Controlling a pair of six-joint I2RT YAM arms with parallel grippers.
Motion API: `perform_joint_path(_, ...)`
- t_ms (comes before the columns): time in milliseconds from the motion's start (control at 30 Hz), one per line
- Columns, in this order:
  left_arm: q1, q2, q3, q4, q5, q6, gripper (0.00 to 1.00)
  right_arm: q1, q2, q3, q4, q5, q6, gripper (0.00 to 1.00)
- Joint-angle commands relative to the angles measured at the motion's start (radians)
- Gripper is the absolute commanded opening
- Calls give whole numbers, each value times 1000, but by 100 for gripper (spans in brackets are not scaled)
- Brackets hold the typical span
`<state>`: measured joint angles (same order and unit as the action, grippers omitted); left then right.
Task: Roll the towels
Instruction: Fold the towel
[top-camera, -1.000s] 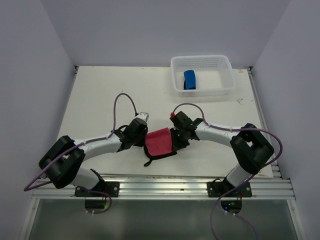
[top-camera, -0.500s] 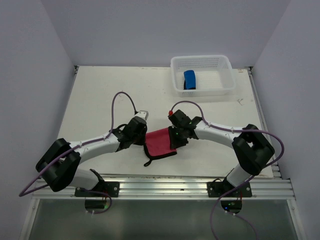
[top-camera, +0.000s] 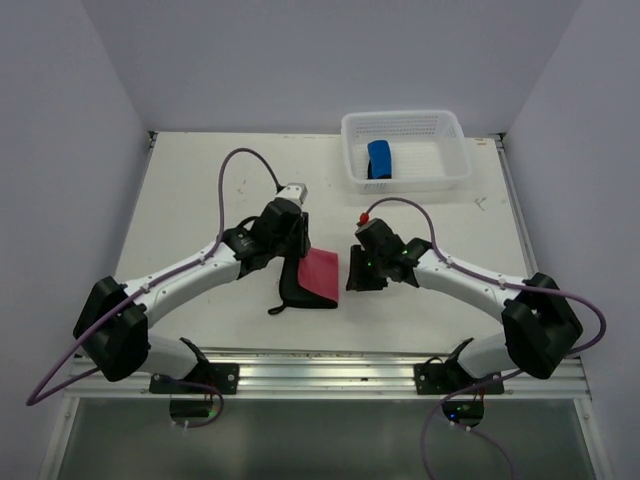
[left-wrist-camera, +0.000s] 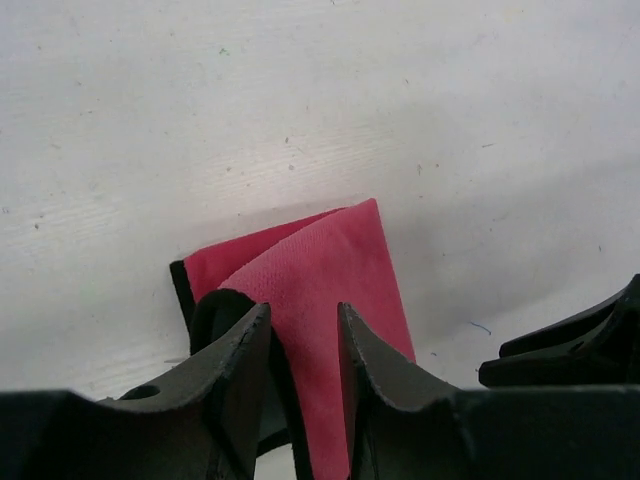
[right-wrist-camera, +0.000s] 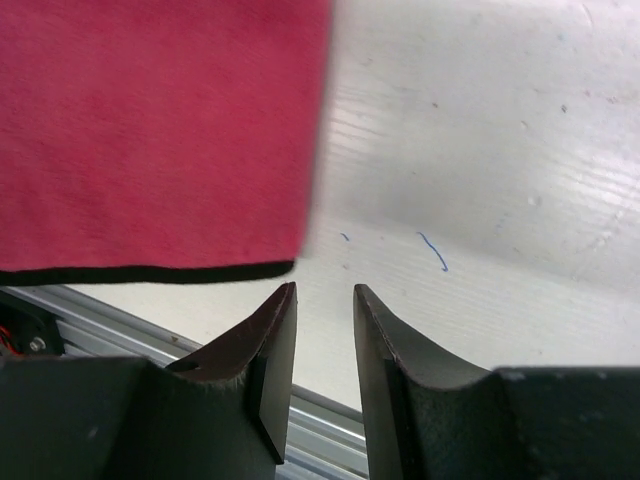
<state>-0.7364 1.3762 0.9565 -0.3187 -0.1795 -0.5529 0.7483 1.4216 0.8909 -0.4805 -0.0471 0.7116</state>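
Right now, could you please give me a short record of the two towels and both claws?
pink-red towel: on the table between the arms, partly folded over, not a finished roll
blue towel: rolled, lying in the white mesh basket
left claw: over the pink-red towel's left part, jaws parted, cloth in the gap; grip unclear
right claw: beside that towel's right edge, apart from it, jaws parted, nothing between them
progress: one towel rolled, one to go
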Motion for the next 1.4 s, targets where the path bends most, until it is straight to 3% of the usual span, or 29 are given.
perform_joint_path(0, -3, 53, 83, -100, -49, 15, 37, -17, -36, -52, 62, -36, 72, 34)
perform_joint_path(367, -3, 38, -61, -135, -204, 2, 43, -20, 22, -73, 124, -77, 71, 34)
perform_joint_path(500, -1, 34, -44, -141, -244, 25, 45, -20, 19, -76, 135, -80, 84, 34)
perform_joint_path(633, -1, 32, 22, -122, -204, 42, 46, -20, 11, -102, 178, -97, 132, 34)
perform_joint_path(967, -3, 138, 195, -86, -57, 56, 47, -20, 16, -282, 474, -165, 310, 37)
perform_joint_path(1367, -3, 147, 183, -80, -40, 48, 47, -20, 45, -354, 678, -174, 387, 46)
